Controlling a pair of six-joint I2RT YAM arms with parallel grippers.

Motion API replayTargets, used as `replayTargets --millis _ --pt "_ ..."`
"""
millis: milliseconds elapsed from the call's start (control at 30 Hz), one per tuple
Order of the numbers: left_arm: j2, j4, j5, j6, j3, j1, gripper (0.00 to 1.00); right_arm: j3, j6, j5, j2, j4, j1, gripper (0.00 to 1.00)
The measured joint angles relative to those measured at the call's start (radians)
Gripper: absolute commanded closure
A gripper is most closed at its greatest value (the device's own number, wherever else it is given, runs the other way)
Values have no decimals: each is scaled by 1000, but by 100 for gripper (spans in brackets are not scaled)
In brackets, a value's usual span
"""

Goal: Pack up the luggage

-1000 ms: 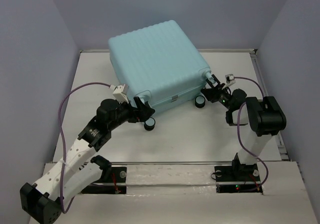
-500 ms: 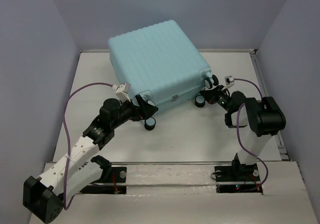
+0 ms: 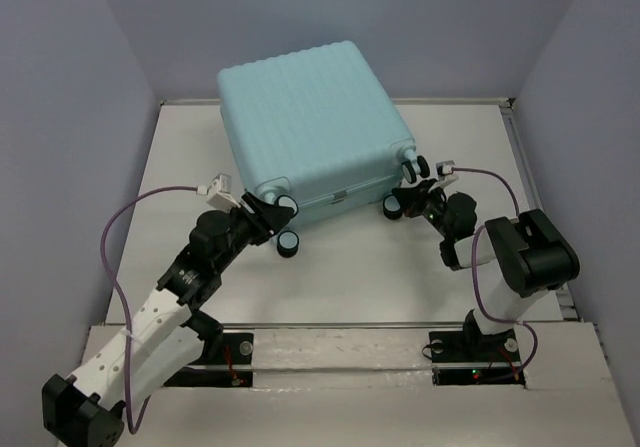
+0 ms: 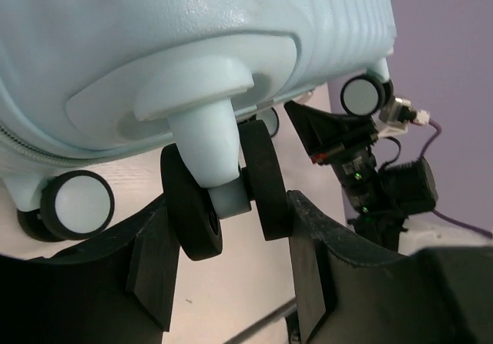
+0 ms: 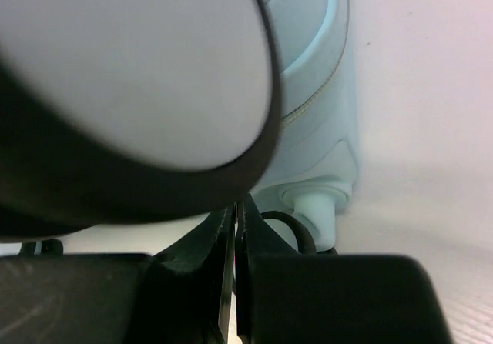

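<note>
The luggage (image 3: pixel 310 117) is a shut pale mint-blue ribbed suitcase lying flat on the table, its wheeled end toward me. My left gripper (image 3: pixel 277 211) is at the near-left corner. In the left wrist view its fingers (image 4: pixel 308 244) press both sides of a black twin wheel (image 4: pixel 262 178) under a mint stem, so my left gripper (image 4: pixel 229 215) is shut on that wheel. My right gripper (image 3: pixel 409 197) sits among the near-right wheels (image 3: pixel 395 207). In the right wrist view my right gripper (image 5: pixel 236 217) is shut with nothing in it, and a big blurred wheel (image 5: pixel 131 90) looms just above it.
The white table (image 3: pixel 400 277) is walled at the left, the right and the back. Purple cables (image 3: pixel 125 217) loop from both wrists. Another suitcase wheel (image 3: pixel 290 244) rests on the table by my left arm. The arm bases stand at the near edge.
My left gripper has closed from wide open onto the corner wheel. My right gripper has shut and slid left toward the near-right wheels. The suitcase's wheeled end has swung a little to the left.
</note>
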Motion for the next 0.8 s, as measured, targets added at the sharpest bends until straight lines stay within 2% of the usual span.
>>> replayTargets --millis 233,800 --pt "-148 -148 -173 97 0 0 94 -36 -6 44 -33 -8 51 93" --pt "-172 -264 -229 197 55 0 94 -62 13 12 -202 -180 -46 93"
